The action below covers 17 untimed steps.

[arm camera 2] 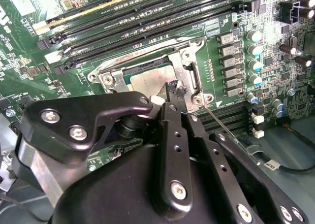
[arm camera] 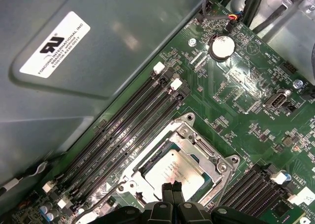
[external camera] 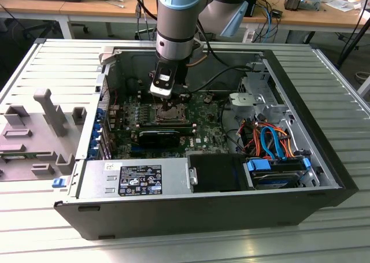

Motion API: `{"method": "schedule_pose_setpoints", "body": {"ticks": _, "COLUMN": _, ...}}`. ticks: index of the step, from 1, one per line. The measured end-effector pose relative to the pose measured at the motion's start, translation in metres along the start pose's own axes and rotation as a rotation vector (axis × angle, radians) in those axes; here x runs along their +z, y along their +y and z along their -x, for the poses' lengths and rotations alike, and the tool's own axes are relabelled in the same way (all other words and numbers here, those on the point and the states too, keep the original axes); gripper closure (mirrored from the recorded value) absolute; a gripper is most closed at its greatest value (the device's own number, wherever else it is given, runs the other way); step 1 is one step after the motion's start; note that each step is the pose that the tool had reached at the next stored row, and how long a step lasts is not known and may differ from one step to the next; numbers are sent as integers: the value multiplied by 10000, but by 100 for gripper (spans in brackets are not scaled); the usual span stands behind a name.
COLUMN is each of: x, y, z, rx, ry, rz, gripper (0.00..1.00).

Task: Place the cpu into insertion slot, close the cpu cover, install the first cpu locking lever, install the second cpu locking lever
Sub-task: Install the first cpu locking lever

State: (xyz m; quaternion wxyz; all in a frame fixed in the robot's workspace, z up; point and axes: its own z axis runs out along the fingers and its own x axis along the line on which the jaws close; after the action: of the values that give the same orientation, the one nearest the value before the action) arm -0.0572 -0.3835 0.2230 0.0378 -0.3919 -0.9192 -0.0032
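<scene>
The cpu (arm camera: 172, 170) (arm camera 2: 155, 81), dull silver, lies in the insertion slot (external camera: 165, 114) of the green motherboard (external camera: 202, 124). The silvery cpu cover (arm camera: 204, 155) (arm camera 2: 189, 71) lies flat over it, and the chip shows through its window. My gripper (arm camera: 172, 190) (arm camera 2: 176, 90) (external camera: 167, 104) hangs just above the socket. Its black fingertips are shut together with nothing between them, over the edge of the cpu near the cover's frame. A thin wire locking lever (arm camera 2: 219, 123) (arm camera: 225, 182) runs along one side of the socket.
Long black memory slots (arm camera: 133, 120) (arm camera 2: 147, 17) run beside the socket. The grey case wall (arm camera: 74, 61) rises close behind them. A power supply (external camera: 136, 179) sits at the case front, with drive bays and coloured cables (external camera: 272, 141) toward the exterior view's right.
</scene>
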Motion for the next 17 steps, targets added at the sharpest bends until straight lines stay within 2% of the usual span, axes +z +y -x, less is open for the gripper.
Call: {"method": "schedule_pose_setpoints", "body": {"ticks": 17, "x": 0, "y": 0, "z": 0, "rx": -139, "ry": -3, "rz": -10, "gripper": 89}}
